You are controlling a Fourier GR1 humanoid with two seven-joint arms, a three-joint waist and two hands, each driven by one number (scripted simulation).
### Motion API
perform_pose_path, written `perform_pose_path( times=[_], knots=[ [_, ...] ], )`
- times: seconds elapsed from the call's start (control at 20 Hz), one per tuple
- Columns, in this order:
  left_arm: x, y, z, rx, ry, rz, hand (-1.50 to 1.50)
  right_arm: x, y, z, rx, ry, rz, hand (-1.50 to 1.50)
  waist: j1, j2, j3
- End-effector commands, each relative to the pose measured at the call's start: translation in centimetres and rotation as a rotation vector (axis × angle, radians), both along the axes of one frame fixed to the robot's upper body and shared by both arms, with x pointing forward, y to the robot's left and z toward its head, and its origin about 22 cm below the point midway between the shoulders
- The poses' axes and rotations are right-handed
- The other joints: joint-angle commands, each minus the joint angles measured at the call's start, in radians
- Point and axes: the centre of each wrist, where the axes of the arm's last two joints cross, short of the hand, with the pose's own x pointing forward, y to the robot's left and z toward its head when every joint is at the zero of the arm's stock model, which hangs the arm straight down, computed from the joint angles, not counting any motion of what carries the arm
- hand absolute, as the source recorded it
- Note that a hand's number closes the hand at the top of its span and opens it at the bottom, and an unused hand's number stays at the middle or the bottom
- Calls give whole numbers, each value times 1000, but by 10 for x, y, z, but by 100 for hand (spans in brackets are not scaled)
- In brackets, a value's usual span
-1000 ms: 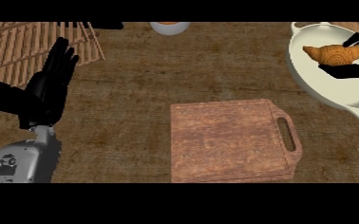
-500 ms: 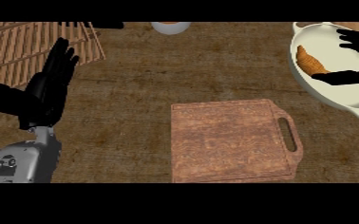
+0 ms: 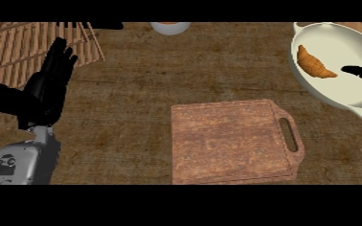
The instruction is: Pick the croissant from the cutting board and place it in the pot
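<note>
Nearest, at lower middle of the frame: the cutting board (image 3: 233, 143), bare, handle slot to its right, flat on the tabletop (image 3: 141, 91). At left edge, the left hand (image 3: 48, 84), fingers straight and together, pointing up, resting, holding nothing. Farther, at upper right: the pot (image 3: 314, 84), pale inside, with the croissant (image 3: 313, 63) lying loose on its floor, touched by nothing. Just right of it, only a dark tip of the right hand (image 3: 351, 70) at the frame's edge; open or curled, cannot tell. Likely light, soft, flaky, easily crushed; best taken across the thick middle, not the brittle tips. Against half a second ago: right hand mostly gone from over the pot, croissant uncovered, left hand unmoved. At upper left, a wooden slatted rack (image 3: 32, 43); top middle, a white cup (image 3: 170, 27).
</note>
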Motion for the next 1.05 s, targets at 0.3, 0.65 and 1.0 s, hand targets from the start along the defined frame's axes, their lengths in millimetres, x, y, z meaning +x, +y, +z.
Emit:
perform_pose_path(
  times=[0.3,0.65,1.0],
  knots=[
    [-6,-4,2,3,-2,-6,0,-66,-80,28,74,-15,10,-150,-1,-2,2],
    [-5,4,-9,-2,5,6,0,-88,-93,19,76,-7,49,-150,-3,2,2],
    [-6,-1,-2,9,2,16,0,-106,-103,14,75,9,49,-150,-2,0,5]
  ],
)
